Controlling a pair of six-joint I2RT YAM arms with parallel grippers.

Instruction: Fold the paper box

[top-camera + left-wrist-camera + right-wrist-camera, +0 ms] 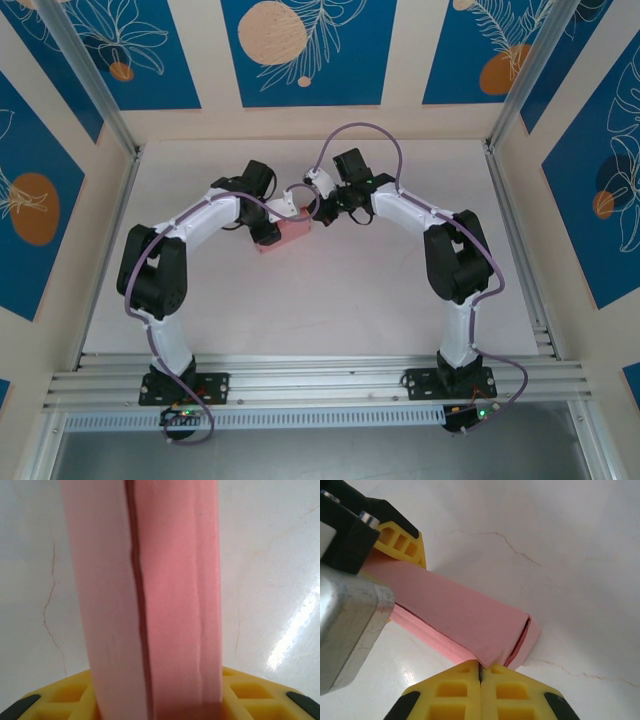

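Left hand (265,228) grips the nearly folded paper box (465,620) — right hand (479,672), pinched closed, meets the open end at its fingertips; tucking the flap likely follows.

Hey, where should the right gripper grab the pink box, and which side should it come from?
Probably the free end of the pink box, away from the left gripper holding the other end. Come from above, fingers across the two long sides: the box is held up off the table, long and narrow. The right gripper is shut, so open it first.
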